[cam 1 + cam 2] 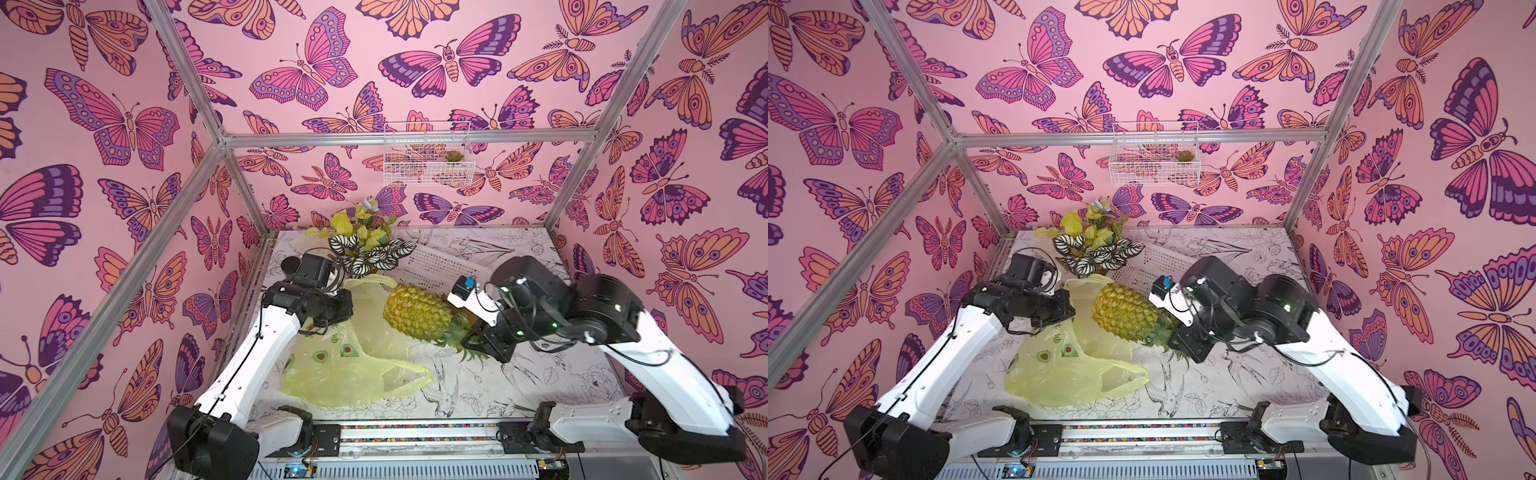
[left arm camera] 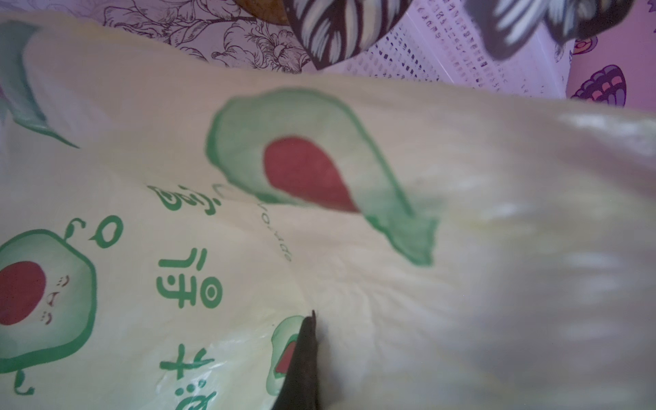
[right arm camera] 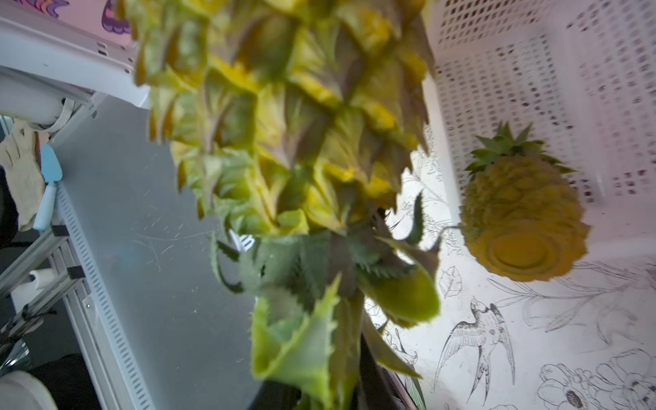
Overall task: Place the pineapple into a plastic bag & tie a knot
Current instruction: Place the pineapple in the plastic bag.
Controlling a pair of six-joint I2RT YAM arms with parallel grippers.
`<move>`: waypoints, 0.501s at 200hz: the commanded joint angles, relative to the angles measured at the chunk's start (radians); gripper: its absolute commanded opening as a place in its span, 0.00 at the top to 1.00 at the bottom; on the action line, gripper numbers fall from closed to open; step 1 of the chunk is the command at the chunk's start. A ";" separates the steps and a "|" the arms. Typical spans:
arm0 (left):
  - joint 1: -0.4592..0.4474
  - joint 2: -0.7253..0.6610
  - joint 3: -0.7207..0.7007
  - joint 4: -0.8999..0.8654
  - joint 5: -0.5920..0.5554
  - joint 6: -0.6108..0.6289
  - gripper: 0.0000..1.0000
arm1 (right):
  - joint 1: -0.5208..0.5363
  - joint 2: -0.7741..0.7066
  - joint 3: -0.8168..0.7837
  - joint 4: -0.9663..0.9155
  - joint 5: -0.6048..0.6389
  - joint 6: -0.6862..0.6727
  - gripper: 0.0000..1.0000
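The pineapple (image 1: 415,311) (image 1: 1125,311) hangs tilted above the table, with my right gripper (image 1: 473,336) (image 3: 355,383) shut on its green crown (image 3: 312,319). Its yellow body points toward the plastic bag (image 1: 345,365) (image 1: 1067,370). This yellow-green bag, printed with avocados (image 2: 305,170), lies crumpled on the table. Under the left wrist, my left gripper (image 1: 332,320) (image 2: 312,319) is shut on a fold of the bag and holds that part up. One handle loop (image 1: 415,374) lies flat on the table. No knot is in view.
A white perforated basket (image 1: 432,262) lies on its side behind the pineapple, with a second, smaller pineapple (image 3: 521,220) at its mouth. A potted plant (image 1: 365,249) stands at the back left. A wire basket (image 1: 428,162) hangs on the back wall.
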 commanded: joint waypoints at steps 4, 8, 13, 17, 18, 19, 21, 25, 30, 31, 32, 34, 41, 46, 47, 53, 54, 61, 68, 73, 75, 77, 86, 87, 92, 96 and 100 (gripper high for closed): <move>0.006 -0.029 -0.017 0.014 0.029 0.044 1.00 | 0.031 0.074 -0.025 0.128 -0.020 0.007 1.00; 0.004 -0.031 -0.020 0.015 0.030 0.047 1.00 | 0.031 0.084 -0.028 0.134 -0.009 0.003 1.00; 0.005 -0.034 -0.022 0.015 0.029 0.051 1.00 | 0.031 0.098 -0.032 0.139 0.007 0.003 1.00; 0.005 -0.036 -0.023 0.015 0.029 0.052 1.00 | 0.031 0.109 -0.034 0.143 0.020 0.004 1.00; 0.005 -0.036 -0.023 0.016 0.029 0.052 1.00 | 0.031 0.112 -0.035 0.143 0.022 0.003 1.00; 0.005 -0.036 -0.023 0.016 0.030 0.053 1.00 | 0.031 0.115 -0.036 0.142 0.024 0.003 1.00; 0.005 -0.037 -0.024 0.016 0.030 0.055 1.00 | 0.031 0.121 -0.034 0.142 0.028 0.001 1.00; 0.006 -0.041 -0.024 0.015 0.032 0.058 1.00 | 0.032 0.134 -0.032 0.139 0.035 -0.003 1.00; 0.005 -0.045 -0.026 0.015 0.031 0.060 1.00 | 0.033 0.151 -0.028 0.133 0.050 -0.004 1.00; 0.005 -0.045 -0.026 0.016 0.032 0.061 1.00 | 0.034 0.156 -0.027 0.133 0.054 -0.004 1.00; 0.005 -0.046 -0.027 0.016 0.032 0.062 1.00 | 0.034 0.160 -0.026 0.132 0.057 -0.004 1.00; 0.006 -0.048 -0.028 0.015 0.032 0.062 1.00 | 0.034 0.166 -0.025 0.128 0.063 -0.004 1.00; 0.005 -0.053 -0.030 0.015 0.032 0.068 1.00 | 0.037 0.196 -0.014 0.115 0.080 -0.003 1.00; 0.006 -0.054 -0.029 0.015 0.035 0.075 1.00 | 0.040 0.218 -0.003 0.100 0.095 -0.003 1.00; 0.006 -0.055 -0.029 0.015 0.036 0.075 1.00 | 0.040 0.223 0.000 0.097 0.098 -0.003 1.00; 0.005 -0.057 -0.028 0.016 0.046 0.085 1.00 | 0.044 0.251 0.015 0.073 0.123 0.003 1.00; 0.005 -0.057 -0.028 0.016 0.047 0.087 1.00 | 0.044 0.255 0.017 0.069 0.130 0.005 1.00; 0.004 -0.062 -0.027 0.013 0.057 0.095 1.00 | 0.048 0.301 0.037 0.036 0.162 0.014 1.00; 0.004 -0.066 -0.027 0.012 0.063 0.103 1.00 | 0.050 0.337 0.055 0.003 0.189 0.017 1.00; 0.004 -0.070 -0.027 0.010 0.068 0.105 1.00 | 0.053 0.359 0.069 -0.022 0.212 0.020 1.00; 0.003 -0.071 -0.027 0.010 0.069 0.106 1.00 | 0.055 0.369 0.074 -0.031 0.218 0.020 1.00; 0.003 -0.071 -0.027 0.009 0.070 0.108 1.00 | 0.055 0.378 0.083 -0.040 0.228 0.020 1.00; 0.003 -0.073 -0.027 0.005 0.081 0.114 1.00 | 0.057 0.416 0.110 -0.072 0.259 0.029 1.00; 0.003 -0.073 -0.027 0.004 0.082 0.114 1.00 | 0.057 0.421 0.113 -0.077 0.261 0.029 1.00; 0.003 -0.074 -0.027 0.001 0.090 0.118 1.00 | 0.058 0.440 0.131 -0.088 0.269 0.031 1.00; 0.004 -0.072 -0.028 0.001 0.098 0.120 1.00 | 0.058 0.453 0.143 -0.092 0.275 0.034 1.00; 0.002 -0.071 -0.029 0.000 0.104 0.122 1.00 | 0.059 0.466 0.153 -0.094 0.280 0.037 1.00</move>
